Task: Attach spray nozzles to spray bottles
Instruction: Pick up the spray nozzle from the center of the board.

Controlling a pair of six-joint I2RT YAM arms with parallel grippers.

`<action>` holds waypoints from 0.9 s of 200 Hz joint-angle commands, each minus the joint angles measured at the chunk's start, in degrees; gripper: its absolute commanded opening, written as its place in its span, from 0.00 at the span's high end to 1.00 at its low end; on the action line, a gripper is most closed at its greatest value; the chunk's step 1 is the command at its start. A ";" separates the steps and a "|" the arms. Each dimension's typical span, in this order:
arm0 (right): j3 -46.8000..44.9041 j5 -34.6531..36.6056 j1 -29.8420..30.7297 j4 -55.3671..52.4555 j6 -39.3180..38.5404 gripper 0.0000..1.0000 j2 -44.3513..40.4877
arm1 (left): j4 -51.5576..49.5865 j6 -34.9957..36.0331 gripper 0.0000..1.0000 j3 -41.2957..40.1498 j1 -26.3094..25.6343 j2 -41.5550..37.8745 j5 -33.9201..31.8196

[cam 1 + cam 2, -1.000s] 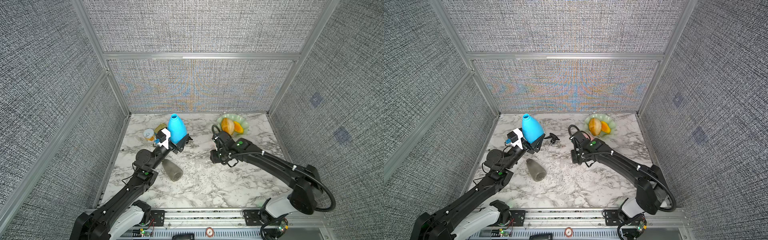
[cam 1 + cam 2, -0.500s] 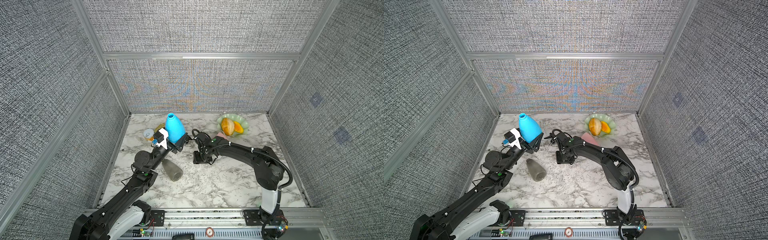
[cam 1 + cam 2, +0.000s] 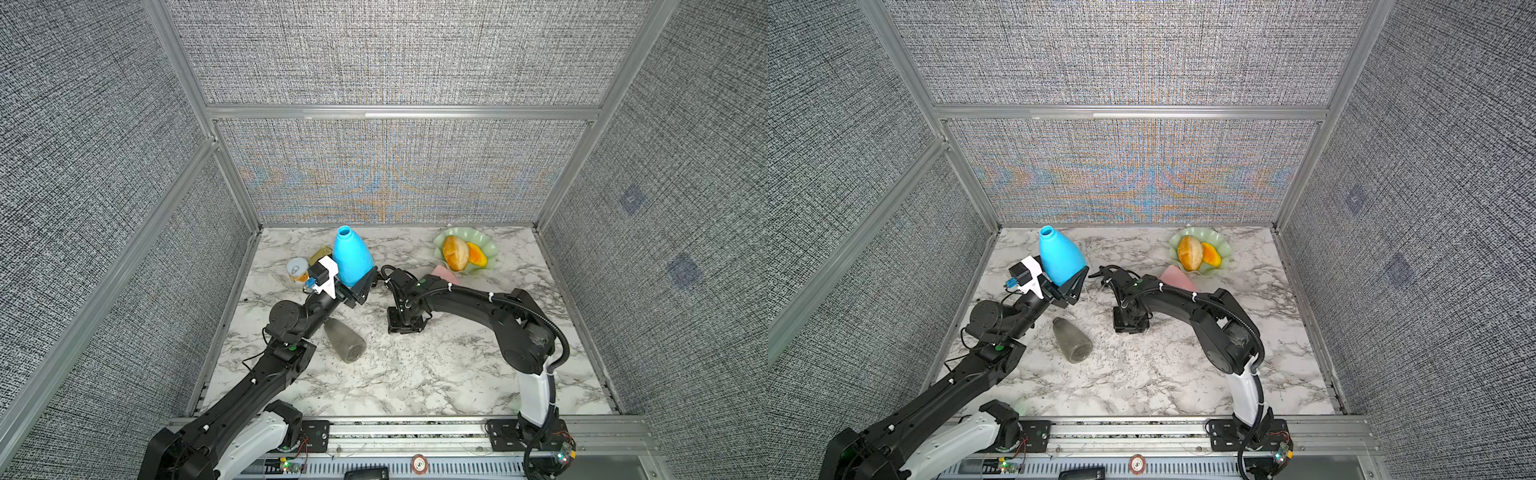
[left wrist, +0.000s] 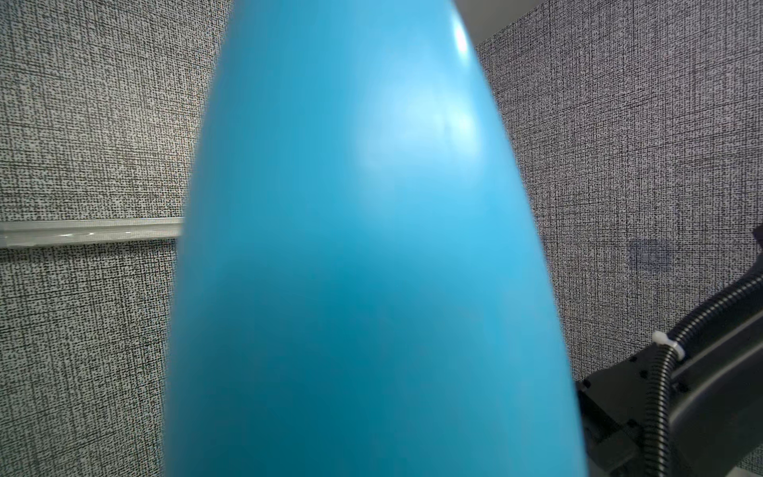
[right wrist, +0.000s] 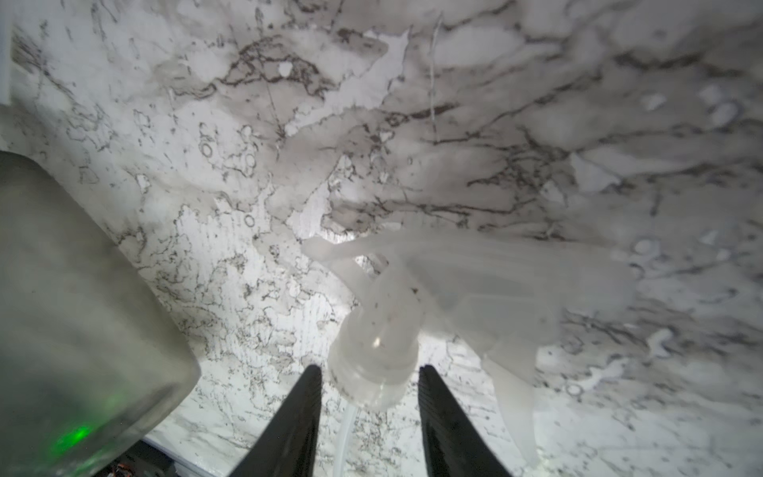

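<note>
Bottle (image 3: 351, 259) — blue — is held upright, neck up.

robot lab test cell, grey fabric panels (image 3: 395, 50), aluminium frame (image 3: 399, 113), marble-look tabletop (image 3: 415, 382)

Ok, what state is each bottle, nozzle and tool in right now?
blue bottle: held aloft in the left tool, neck up, uncapped.
grey bottle: lying on its side, uncapped.
pink bottle: partly hidden behind the right arm, pose unclear.
white nozzle: collar between the fingers of the right tool; grip unclear.
tin can: upright, lid closed.
</note>
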 commanded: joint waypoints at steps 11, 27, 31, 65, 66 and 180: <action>1.21 -1.36 -0.45 -0.22 1.67 0.57 1.47 | 0.02 -0.45 0.24 0.15 -0.24 -0.14 0.82; 1.70 -0.67 -0.74 -1.03 1.50 0.57 2.18 | -0.26 -0.18 0.24 0.34 -0.39 -0.13 0.98; 1.65 -0.52 -0.88 -1.17 1.43 0.57 2.20 | -0.41 -0.07 0.24 0.38 -0.39 -0.16 1.00; 1.57 1.23 -2.10 -2.68 0.18 0.57 3.06 | -1.02 0.49 0.24 0.49 -0.54 -0.52 1.26; 1.60 1.24 -2.09 -2.77 0.14 0.57 3.12 | -1.03 0.50 0.24 0.53 -0.52 -0.52 1.26; 0.41 6.91 -3.03 -13.33 -11.72 0.56 0.87 | -1.56 1.20 0.24 0.61 -1.45 -0.21 1.53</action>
